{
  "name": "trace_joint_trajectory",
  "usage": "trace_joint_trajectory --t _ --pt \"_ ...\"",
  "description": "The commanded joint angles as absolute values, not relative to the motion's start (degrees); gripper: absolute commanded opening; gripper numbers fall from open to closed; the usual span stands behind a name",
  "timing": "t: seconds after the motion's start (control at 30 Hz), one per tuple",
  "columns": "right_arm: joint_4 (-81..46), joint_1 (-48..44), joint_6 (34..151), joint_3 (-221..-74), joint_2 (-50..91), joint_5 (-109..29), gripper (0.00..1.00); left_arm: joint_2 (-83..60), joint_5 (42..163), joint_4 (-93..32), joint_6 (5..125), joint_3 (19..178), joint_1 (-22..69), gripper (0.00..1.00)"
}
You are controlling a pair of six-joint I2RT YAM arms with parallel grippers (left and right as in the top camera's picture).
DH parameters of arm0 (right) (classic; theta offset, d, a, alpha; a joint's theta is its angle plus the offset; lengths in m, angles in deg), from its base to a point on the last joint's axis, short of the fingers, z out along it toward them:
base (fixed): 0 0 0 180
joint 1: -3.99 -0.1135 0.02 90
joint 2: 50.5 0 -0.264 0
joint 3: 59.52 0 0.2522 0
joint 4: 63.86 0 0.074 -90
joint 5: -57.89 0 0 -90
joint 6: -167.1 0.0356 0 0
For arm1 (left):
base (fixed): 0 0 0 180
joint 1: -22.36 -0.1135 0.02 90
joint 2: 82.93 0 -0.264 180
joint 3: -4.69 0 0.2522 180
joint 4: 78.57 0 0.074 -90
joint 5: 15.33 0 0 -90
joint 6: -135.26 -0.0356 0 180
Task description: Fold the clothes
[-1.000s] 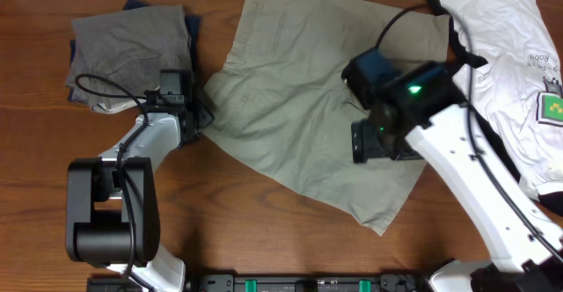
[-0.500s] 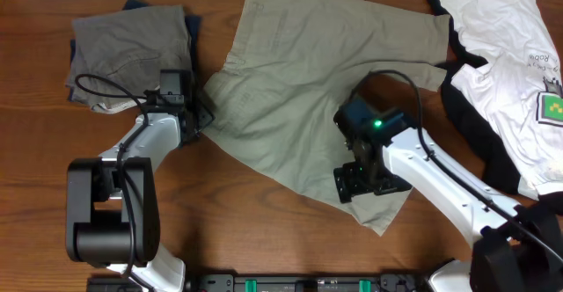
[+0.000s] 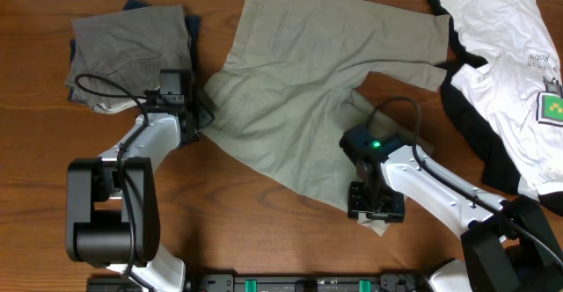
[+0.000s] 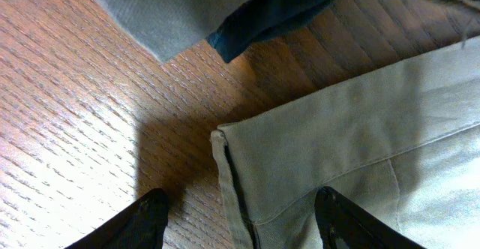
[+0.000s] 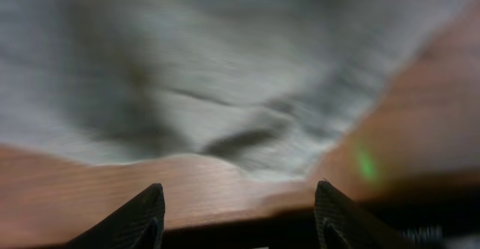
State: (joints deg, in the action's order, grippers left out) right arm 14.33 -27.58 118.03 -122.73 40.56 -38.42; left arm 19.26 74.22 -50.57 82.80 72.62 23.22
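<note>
The khaki-green shorts point(image 3: 299, 90) lie spread across the middle of the table. My left gripper point(image 3: 197, 120) sits at their left waistband corner. In the left wrist view it point(image 4: 240, 230) is open, and the shorts' corner edge point(image 4: 229, 181) lies between its fingers on the wood. My right gripper point(image 3: 375, 211) hovers over the shorts' near hem corner point(image 3: 380, 226). The right wrist view is blurred: the gripper point(image 5: 240, 226) is open, with bare wood between the fingers and khaki cloth point(image 5: 225, 69) just beyond them.
A folded pile of grey point(image 3: 132, 46) and navy point(image 3: 192, 30) clothes sits at the back left, close to my left arm. A white T-shirt with a green print point(image 3: 510, 63) lies over a black piece point(image 3: 479, 138) at the right. The table's front edge is near my right gripper.
My right arm has travelled from the middle of the shorts toward the front of the table, down to their near hem corner. The left arm has not moved.
</note>
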Motion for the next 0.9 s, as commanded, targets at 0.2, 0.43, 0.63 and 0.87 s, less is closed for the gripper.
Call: trace_joint_trajectory --t 0.2,0.43,0.63,0.87 --pt "12.6 -30.4 136.9 -120.3 40.2 -34.0 0.63 19.9 73.6 -49.9 83.5 71.0 23.1 0.65" --pt "8.6 -30.8 140.4 -115.1 40.2 -34.0 0.52 19.9 73.6 -49.9 83.5 71.0 23.1 0.65" --pt "3.1 -30.8 140.5 -112.3 40.2 -33.9 0.4 19.9 73.6 -49.9 83.5 71.0 23.1 0.65" --pt "0.4 -30.2 140.2 -111.5 39.9 -30.9 0.01 19.9 73.5 -50.0 80.3 71.1 23.0 0.19"
